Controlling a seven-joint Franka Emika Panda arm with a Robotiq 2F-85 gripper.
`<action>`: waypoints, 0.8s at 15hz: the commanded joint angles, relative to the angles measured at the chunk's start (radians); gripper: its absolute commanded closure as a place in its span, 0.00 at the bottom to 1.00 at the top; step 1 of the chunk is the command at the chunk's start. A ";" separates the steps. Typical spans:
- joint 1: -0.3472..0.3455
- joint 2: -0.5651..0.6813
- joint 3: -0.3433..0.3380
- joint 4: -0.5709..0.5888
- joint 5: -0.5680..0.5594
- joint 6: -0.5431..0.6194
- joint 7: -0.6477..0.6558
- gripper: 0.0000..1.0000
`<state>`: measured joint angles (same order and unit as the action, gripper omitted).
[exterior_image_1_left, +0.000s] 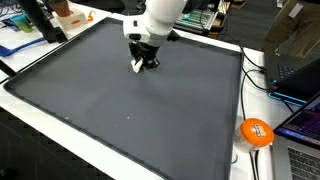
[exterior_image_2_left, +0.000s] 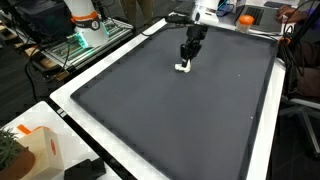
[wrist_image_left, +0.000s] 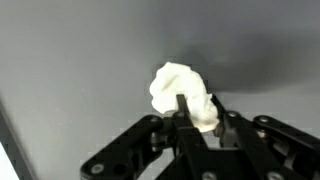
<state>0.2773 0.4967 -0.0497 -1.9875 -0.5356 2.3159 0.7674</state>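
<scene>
The gripper (wrist_image_left: 196, 112) is pinched tight around a small white crumpled wad (wrist_image_left: 172, 85), perhaps tissue, with its fingertips down at the dark grey mat (exterior_image_1_left: 110, 115).

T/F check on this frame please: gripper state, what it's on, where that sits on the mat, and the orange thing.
1. The gripper has its fingers shut on the white crumpled thing. True.
2. The white crumpled thing lies at the middle of the dark mat. True: in both exterior views it sits near the middle of the mat.
3. The orange round thing lies on the mat. False: it lies off the mat, beyond its edge.
4. The arm comes down on the white thing from above. True.
</scene>
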 joint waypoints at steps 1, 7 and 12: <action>0.007 0.001 0.004 0.004 0.033 -0.038 -0.018 0.50; 0.010 -0.006 0.004 -0.004 0.031 -0.037 -0.011 1.00; 0.005 -0.018 0.011 -0.014 0.045 -0.038 -0.022 0.61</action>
<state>0.2810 0.4929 -0.0446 -1.9877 -0.5231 2.2993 0.7644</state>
